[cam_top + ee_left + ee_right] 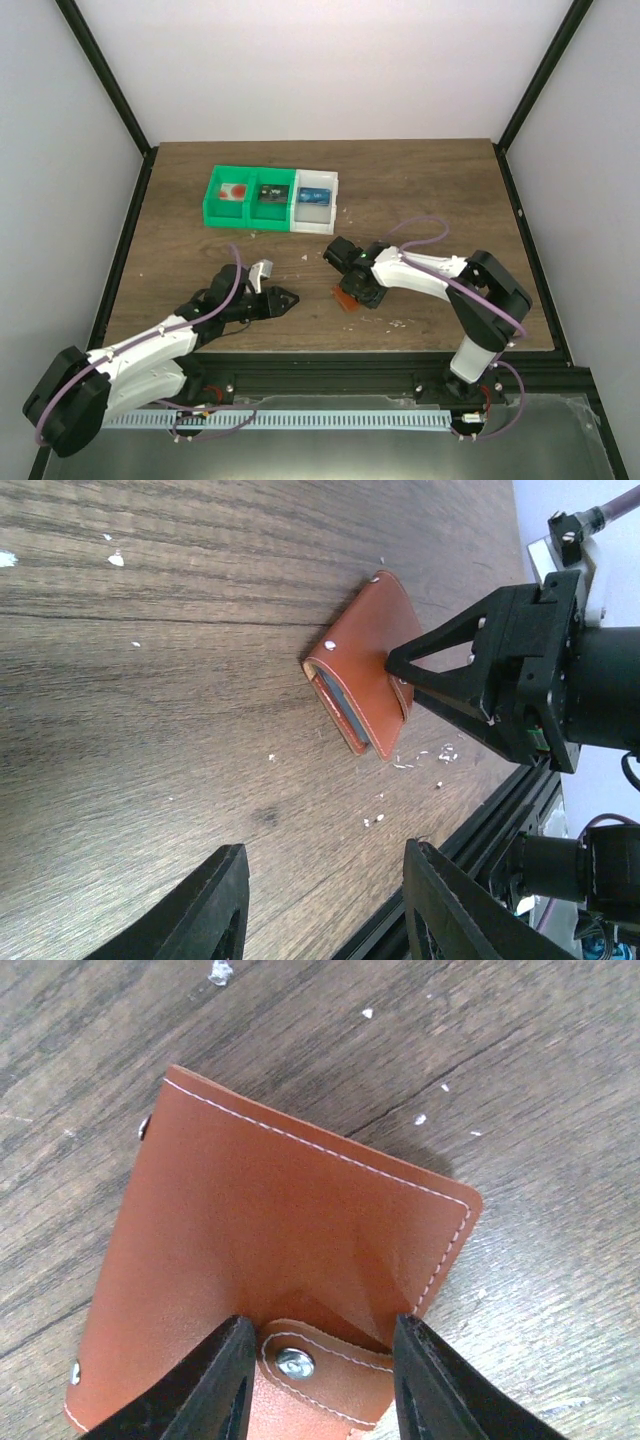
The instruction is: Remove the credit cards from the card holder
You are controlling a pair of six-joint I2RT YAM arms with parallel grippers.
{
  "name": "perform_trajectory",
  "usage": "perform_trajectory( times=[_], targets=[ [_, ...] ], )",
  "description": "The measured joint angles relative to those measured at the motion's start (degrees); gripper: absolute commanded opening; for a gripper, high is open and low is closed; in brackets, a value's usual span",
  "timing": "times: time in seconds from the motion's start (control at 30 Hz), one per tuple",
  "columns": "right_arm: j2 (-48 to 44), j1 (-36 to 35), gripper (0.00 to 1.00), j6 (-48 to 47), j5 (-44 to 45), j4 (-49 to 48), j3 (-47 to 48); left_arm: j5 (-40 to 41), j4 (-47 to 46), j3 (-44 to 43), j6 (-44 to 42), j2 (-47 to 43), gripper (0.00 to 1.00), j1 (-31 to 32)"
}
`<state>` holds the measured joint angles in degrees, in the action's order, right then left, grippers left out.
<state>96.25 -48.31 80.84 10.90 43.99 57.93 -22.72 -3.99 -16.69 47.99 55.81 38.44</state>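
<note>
My right claw stands over the closed orange-brown leather card holder. Its fingers are apart with the holder's snap tab lying between them, and nothing is clamped. The holder lies flat and folded shut on the dark wood-grain table, near the front edge. The left wrist view shows a sliver of grey-blue lining along one open side. My left claw hangs low over bare wood near the holder's left, fingers spread and empty. At the far side a green plastic bin and a white plastic bin sit touching side by side, and a small blue rectangular card lies in the white one
</note>
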Motion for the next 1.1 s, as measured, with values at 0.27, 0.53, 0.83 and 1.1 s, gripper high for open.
perform_trajectory(
  times=[0.27, 0.53, 0.83, 1.1],
  targets=[
    [-1.18, 0.0, 0.4, -0.15, 0.13, -0.52, 0.33, 0.0, -0.24, 0.0, 0.0, 1.03, 0.45, -0.11],
    [1.95, 0.0, 0.35, 0.09, 0.26, 0.48, 2.16, 0.0, -0.42, 0.0, -0.02, 2.21, 0.45, -0.17],
    [1.81, 0.0, 0.13, -0.33, 0.74, 0.87, 2.25, 0.0, -0.63, -0.02, -0.04, 2.82, 0.45, -0.17],
    [-0.46, 0.07, 0.0, -4.42, 0.02, -2.47, -0.13, 0.0, -0.68, -0.02, -0.04, 3.37, 0.45, -0.2]
  ],
)
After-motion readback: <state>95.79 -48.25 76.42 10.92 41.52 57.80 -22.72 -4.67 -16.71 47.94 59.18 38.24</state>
